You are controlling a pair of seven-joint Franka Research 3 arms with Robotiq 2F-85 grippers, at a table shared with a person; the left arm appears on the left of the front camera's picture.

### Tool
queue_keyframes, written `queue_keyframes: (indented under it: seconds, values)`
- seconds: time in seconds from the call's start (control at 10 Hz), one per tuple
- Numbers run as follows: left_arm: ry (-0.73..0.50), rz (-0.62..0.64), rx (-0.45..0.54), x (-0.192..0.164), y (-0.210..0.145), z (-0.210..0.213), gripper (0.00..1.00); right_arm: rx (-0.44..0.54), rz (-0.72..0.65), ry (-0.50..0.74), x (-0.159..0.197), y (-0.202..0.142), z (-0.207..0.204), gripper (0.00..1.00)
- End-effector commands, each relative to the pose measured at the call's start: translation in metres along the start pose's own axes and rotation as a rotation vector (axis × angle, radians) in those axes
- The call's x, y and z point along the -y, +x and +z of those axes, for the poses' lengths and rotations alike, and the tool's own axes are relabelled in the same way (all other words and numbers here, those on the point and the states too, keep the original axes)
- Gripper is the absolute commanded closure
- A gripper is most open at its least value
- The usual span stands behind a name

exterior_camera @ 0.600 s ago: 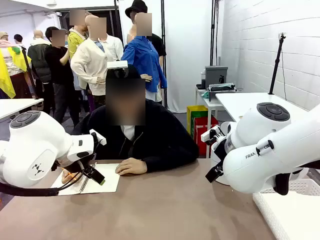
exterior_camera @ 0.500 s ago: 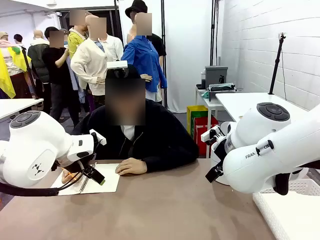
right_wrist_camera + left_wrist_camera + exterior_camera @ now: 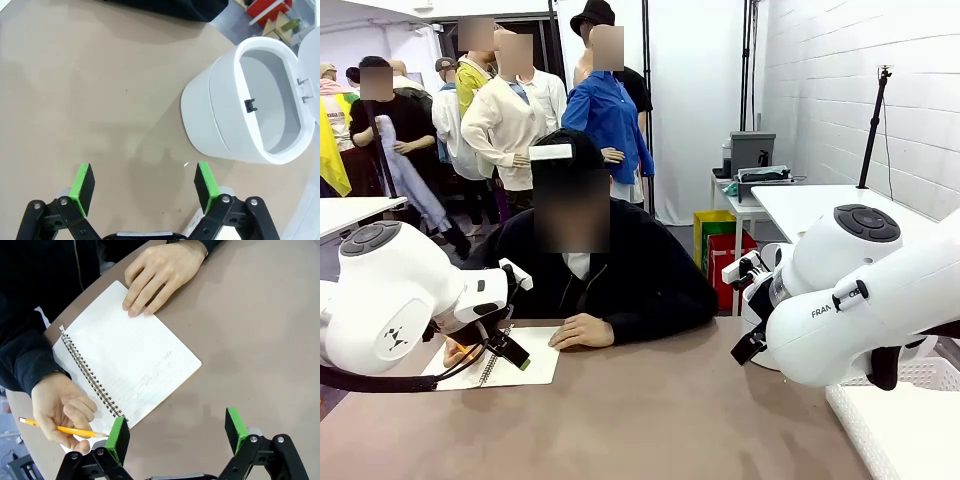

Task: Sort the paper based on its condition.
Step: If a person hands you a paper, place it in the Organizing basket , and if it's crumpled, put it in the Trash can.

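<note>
Over the spiral notebook (image 3: 130, 365) on the desk (image 3: 260, 340): left hand (image 3: 176, 429) released, empty, a person's pencil (image 3: 60, 429) at the page. Near the white bin (image 3: 245, 105): right hand (image 3: 144, 185) released, empty.

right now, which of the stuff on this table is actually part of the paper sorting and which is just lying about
Part of the job:
- left gripper, open over the table
- right gripper, open
- white bin, lid up, probably a drop spot
- spiral notebook, under the person's hand

Lying about:
- pencil, in the person's other hand
</note>
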State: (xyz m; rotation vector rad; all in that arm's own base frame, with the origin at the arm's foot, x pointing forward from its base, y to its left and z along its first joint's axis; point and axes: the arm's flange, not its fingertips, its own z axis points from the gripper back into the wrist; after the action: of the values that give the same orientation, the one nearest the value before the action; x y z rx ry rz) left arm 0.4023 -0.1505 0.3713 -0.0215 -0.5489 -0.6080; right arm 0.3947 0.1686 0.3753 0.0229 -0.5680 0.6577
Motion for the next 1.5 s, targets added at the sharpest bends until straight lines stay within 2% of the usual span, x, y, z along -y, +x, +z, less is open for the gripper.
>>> queue_keyframes:
  seconds: [0.0,1.2,1.3,1.4]
  values:
    - [0.000,0.001,0.000,0.000,0.000,0.000,0.00,0.000,-0.001,0.000,0.000,0.000,0.000,0.00]
    - [0.000,0.000,0.000,0.000,0.000,0.000,0.00,0.000,0.000,0.000,0.000,0.000,0.000,0.00]
    - [-0.042,-0.033,-0.029,0.004,0.001,0.014,0.00,0.044,0.078,-0.082,0.001,0.002,0.011,0.00]
    - [-0.071,-0.067,-0.041,0.008,0.005,0.028,0.00,0.042,0.096,-0.107,-0.003,0.002,0.020,0.00]
